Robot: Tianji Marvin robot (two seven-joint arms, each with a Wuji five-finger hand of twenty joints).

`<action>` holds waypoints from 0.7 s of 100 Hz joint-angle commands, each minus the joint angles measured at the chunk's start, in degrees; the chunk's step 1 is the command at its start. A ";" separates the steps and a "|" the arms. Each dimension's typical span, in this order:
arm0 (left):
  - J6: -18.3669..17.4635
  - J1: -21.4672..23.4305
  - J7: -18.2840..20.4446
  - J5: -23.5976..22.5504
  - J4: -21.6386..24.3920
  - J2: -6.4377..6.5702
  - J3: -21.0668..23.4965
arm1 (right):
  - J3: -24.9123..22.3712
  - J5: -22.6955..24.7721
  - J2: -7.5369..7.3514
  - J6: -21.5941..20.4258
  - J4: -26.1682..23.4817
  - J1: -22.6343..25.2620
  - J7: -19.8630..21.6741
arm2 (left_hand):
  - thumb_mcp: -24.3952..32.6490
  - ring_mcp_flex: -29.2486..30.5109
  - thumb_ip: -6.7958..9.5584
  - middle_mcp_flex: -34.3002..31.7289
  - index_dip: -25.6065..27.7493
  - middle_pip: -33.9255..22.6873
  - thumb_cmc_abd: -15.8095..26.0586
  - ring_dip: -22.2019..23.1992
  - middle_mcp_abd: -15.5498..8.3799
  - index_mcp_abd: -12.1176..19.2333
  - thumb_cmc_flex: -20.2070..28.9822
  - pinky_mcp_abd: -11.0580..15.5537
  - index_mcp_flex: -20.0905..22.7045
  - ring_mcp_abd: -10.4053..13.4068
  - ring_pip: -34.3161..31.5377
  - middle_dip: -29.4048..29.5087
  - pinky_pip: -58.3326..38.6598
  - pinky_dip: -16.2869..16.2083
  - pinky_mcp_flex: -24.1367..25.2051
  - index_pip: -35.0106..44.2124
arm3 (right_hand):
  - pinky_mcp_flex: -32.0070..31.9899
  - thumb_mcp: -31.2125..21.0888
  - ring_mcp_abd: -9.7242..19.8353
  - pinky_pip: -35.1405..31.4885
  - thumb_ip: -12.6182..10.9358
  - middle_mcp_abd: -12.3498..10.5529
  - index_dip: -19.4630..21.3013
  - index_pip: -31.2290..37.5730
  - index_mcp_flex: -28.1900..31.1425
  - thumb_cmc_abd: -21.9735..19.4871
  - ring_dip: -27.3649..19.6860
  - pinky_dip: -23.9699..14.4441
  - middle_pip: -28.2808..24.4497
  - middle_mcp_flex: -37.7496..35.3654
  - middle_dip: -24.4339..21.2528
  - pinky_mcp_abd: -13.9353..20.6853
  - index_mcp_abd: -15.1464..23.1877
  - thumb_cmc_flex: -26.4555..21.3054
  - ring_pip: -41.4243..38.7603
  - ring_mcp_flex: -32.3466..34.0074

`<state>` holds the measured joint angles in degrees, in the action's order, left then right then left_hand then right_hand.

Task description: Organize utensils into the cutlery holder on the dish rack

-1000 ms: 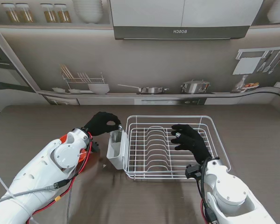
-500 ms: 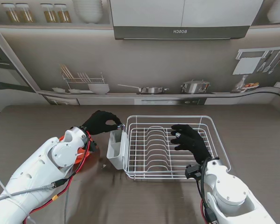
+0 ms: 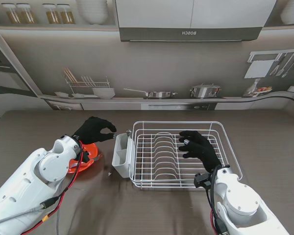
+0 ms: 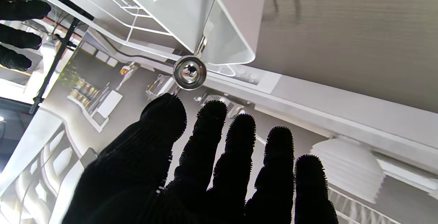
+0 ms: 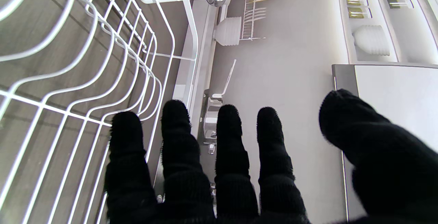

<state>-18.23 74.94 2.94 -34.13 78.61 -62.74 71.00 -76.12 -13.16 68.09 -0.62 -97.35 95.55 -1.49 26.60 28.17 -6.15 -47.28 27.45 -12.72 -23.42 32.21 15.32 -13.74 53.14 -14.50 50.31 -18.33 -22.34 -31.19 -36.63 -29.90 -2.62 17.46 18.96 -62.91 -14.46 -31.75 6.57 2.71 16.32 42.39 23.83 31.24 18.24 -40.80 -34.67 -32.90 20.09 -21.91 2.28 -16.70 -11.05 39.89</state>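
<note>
Resting over the dish rack (image 3: 186, 154), our right hand (image 3: 198, 149) holds nothing: its fingers (image 5: 178, 141) lie spread above the wire floor, probably steadying the rack or simply waiting. Our left hand (image 3: 92, 129) hovers just left of the cutlery holder (image 3: 121, 155), apart from it, the fingers (image 4: 208, 141) loosely spread and gripping nothing.

The holder is a white tub hung on the rack's left side. One utensil stands in it, a metal spoon (image 4: 190, 71), handle down inside the tub and round bowl up, leaning toward the holder's far corner beside the rack's rim. We judge it deposited, since no finger touches it. Whether anything else lies deeper in the tub we cannot tell.

Left of the holder, partly hidden by our left forearm, sits an orange dish (image 3: 85, 155) on the table (image 3: 264, 132); its contents are hidden. If more utensils remain there, that dish is likely the next place to reach.
</note>
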 commanded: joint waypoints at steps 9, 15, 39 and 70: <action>1.30 3.34 3.09 -0.69 2.51 1.18 2.27 | 0.26 -0.06 0.18 -0.07 -0.29 0.38 0.93 | 1.78 -2.09 0.33 2.14 -0.95 1.42 1.86 -0.74 0.71 -0.91 -2.08 -0.24 -1.17 -0.07 1.87 1.08 2.58 0.20 1.48 -2.21 | 0.37 0.06 -0.51 0.16 -0.47 0.50 -0.88 -0.21 0.92 -0.64 0.63 -0.22 0.11 -0.85 -0.38 -1.27 0.31 1.52 -0.19 1.53; 1.66 4.47 4.12 -1.01 3.63 1.43 3.27 | 0.26 -0.04 0.18 -0.09 -0.29 0.38 0.92 | 2.42 -2.54 0.88 2.59 -1.74 1.96 2.20 -0.86 0.81 -1.18 -2.79 -0.15 -1.51 -0.03 2.31 1.61 3.32 0.21 1.63 -3.38 | 0.38 0.07 -0.52 0.16 -0.48 0.56 -0.88 -0.21 0.90 -0.63 0.63 -0.21 0.11 -0.89 -0.39 -1.27 0.32 1.51 -0.21 1.57; 2.57 8.30 7.17 -2.82 6.55 2.24 6.46 | 0.30 0.02 0.17 -0.14 -0.30 0.40 0.93 | 4.37 -4.14 1.74 4.72 -3.80 3.17 2.51 -1.66 1.07 -1.14 -3.73 -0.03 -3.43 0.26 4.13 2.94 5.41 -0.10 1.96 -5.54 | 0.39 0.08 -0.49 0.17 -0.48 0.56 -0.90 -0.25 0.83 -0.63 0.64 -0.20 0.17 -0.96 -0.41 -1.31 0.31 1.49 -0.22 1.61; 2.62 10.90 8.15 -5.22 6.93 2.72 8.50 | 0.33 0.05 0.15 -0.15 -0.33 0.43 0.99 | 5.43 -5.17 1.72 6.38 -6.02 3.58 1.76 -1.92 0.93 1.35 -2.38 0.57 -6.63 0.79 5.19 3.54 7.45 -0.60 1.96 -7.60 | 0.40 0.07 -0.52 0.16 -0.48 0.57 -0.89 -0.21 0.82 -0.67 0.66 -0.20 0.14 -1.17 -0.39 -1.32 0.29 1.52 -0.23 1.71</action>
<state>-15.39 85.34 9.71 -38.69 85.72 -60.42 79.23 -75.98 -13.11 68.07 -0.65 -97.38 95.62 -1.35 30.36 24.58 -6.15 -42.83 22.04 -9.82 -22.99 30.83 16.04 -14.08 50.16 -14.50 45.24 -18.32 -18.28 -28.31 -30.85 -29.90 -1.85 10.64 18.96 -62.91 -14.48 -31.75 6.57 2.73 16.32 42.39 23.83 31.24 18.24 -40.80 -34.67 -33.93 20.09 -21.93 2.27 -16.67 -11.04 39.97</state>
